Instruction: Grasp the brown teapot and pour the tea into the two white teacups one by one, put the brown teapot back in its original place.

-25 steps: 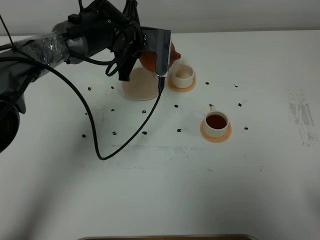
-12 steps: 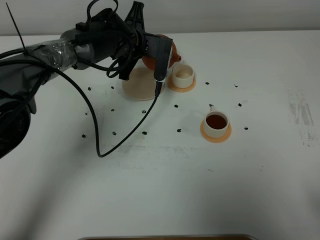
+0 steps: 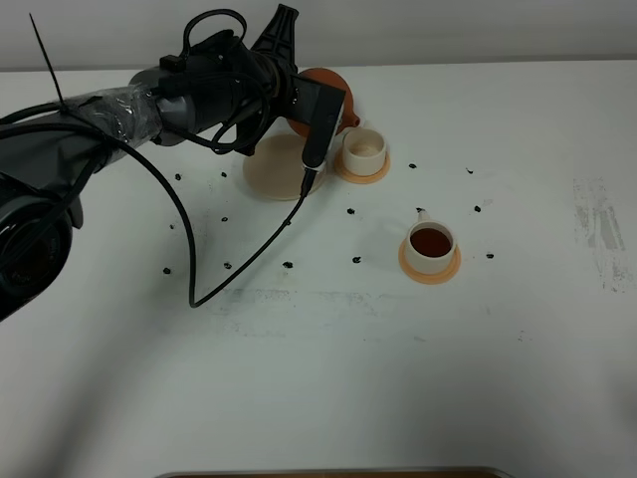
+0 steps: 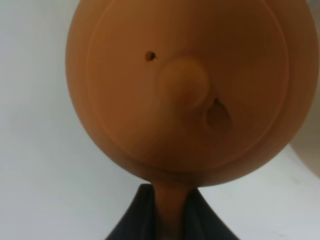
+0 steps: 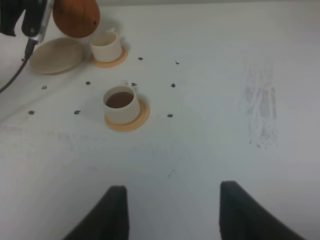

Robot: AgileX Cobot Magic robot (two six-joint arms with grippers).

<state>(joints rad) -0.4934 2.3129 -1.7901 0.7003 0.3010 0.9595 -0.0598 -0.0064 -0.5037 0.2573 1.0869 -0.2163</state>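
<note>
My left gripper [image 3: 302, 106] is shut on the loop handle of the brown teapot [image 3: 328, 92] and holds it in the air above the far edge of the beige saucer [image 3: 282, 167]. Its spout points toward the far white teacup [image 3: 364, 147], whose inside looks pale. The left wrist view is filled by the teapot's [image 4: 182, 90] lid and knob, with the handle clamped in the left gripper [image 4: 170, 210]. The near white teacup [image 3: 431, 243] holds dark tea on an orange coaster [image 3: 430, 265]. In the right wrist view my right gripper [image 5: 172, 212] is open, short of the near teacup [image 5: 120, 103].
A black cable [image 3: 234, 264] trails from the left arm across the table in front of the saucer. Small black marks dot the surface around the cups. A faint grey smudge [image 3: 600, 229] lies at the right. The far cup stands on its own orange coaster [image 3: 360, 169].
The left arm has carried the teapot back, away from the saucer, which now shows almost whole. Both cups have stayed where they were.
</note>
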